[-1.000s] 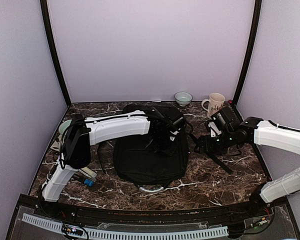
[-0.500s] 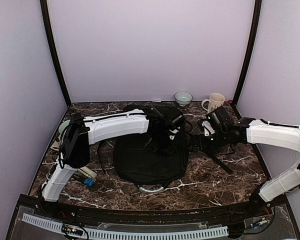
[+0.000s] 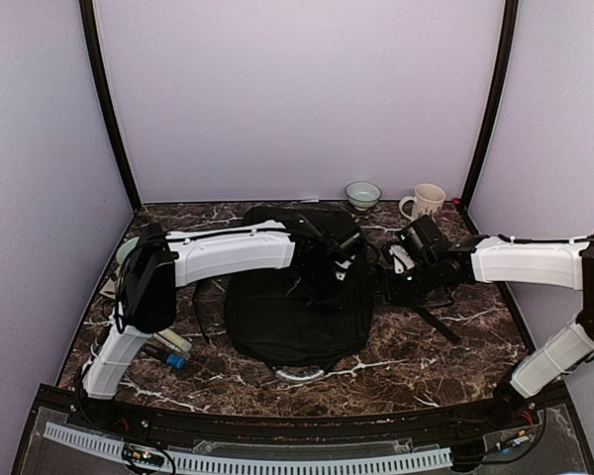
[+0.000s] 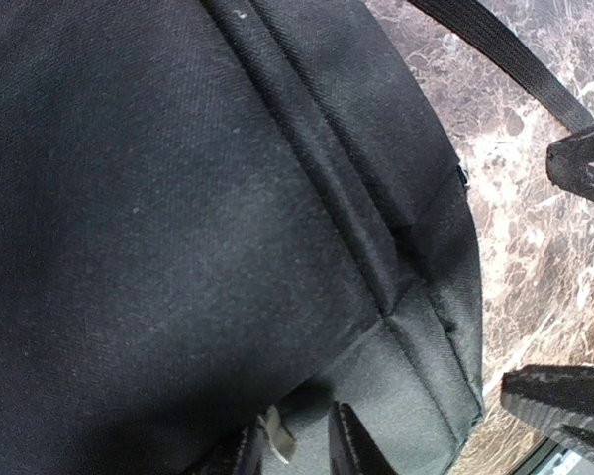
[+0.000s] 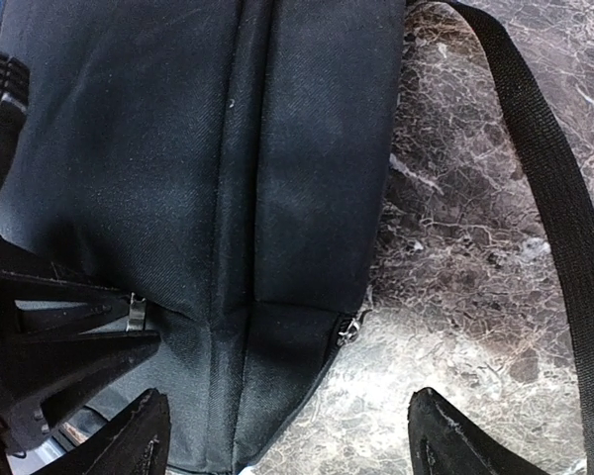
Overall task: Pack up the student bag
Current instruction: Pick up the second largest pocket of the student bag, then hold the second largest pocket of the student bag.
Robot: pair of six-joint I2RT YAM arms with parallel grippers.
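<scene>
The student bag lies flat in the middle of the table, black, with a silvery loop handle at its near end. My left gripper rests on the bag's right side. In the left wrist view its jaws stand slightly open, with a metal zipper pull against the left finger. My right gripper is at the bag's right edge. It is wide open and straddles a bag corner where another zipper pull shows. A black strap runs across the marble beside it.
A white mug and a small bowl stand at the back right. Small items, one blue, lie by the left arm's base. Purple walls close in the table on three sides.
My right arm has reached left, closer to the bag's right edge. The left gripper's jaws have parted a little; the left arm has barely shifted.
</scene>
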